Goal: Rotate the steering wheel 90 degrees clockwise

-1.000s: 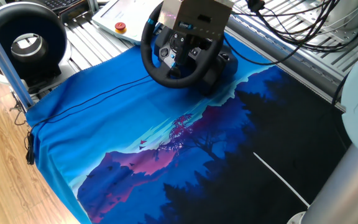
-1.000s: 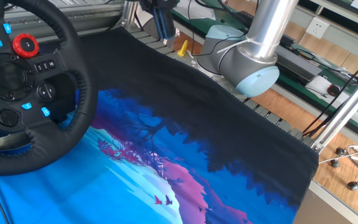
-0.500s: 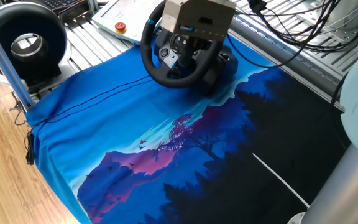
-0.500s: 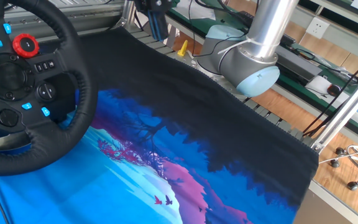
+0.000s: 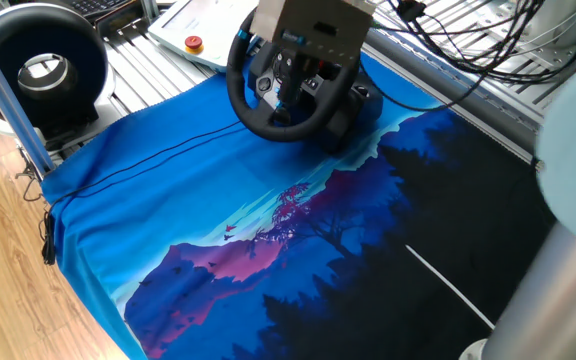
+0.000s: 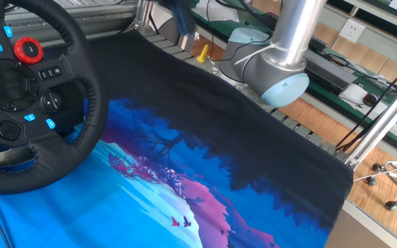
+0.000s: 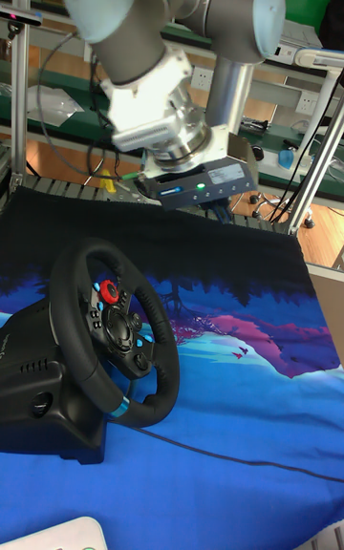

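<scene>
Your steering wheel (image 7: 113, 345) stands tilted on its black base (image 7: 38, 392) at one end of the desk, on the blue part of the printed landscape cloth (image 5: 268, 230), with the red dial (image 6: 27, 49) at the upper part of the hub and the light-blue stripe (image 7: 117, 408) at the bottom of the rim. Your claw (image 6: 182, 19) hangs above the cloth, apart from the wheel and holding nothing; it is blurred, so you cannot tell how far its fingers are parted.
</scene>
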Available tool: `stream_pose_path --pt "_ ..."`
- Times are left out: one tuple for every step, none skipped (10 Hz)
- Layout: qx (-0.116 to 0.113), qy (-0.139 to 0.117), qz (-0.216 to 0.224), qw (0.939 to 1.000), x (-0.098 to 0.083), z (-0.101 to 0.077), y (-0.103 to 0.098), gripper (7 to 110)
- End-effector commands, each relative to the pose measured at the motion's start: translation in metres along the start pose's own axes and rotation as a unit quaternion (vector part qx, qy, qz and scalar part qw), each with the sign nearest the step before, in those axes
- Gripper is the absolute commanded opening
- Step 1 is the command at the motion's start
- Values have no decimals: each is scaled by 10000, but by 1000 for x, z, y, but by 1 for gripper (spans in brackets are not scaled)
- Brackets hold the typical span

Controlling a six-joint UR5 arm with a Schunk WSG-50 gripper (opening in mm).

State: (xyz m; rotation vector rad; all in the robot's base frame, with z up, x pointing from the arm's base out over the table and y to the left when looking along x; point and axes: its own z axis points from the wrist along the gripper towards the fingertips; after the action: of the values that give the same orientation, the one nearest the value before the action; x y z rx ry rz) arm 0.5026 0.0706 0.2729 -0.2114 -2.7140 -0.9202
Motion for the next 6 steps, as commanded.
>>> stream_pose_path --pt "-280 209 -353 9988 -34 -55 -24 7" --pt "-316 151 -440 9984 -47 -61 -37 7" --pt "-146 41 -392 9991 -55 -58 -51 7" --pt "65 61 -272 9996 -52 -58 -60 7" --pt "170 85 -181 9997 -43 -57 -60 7" --pt "252 103 -48 9996 -32 -52 -56 7"
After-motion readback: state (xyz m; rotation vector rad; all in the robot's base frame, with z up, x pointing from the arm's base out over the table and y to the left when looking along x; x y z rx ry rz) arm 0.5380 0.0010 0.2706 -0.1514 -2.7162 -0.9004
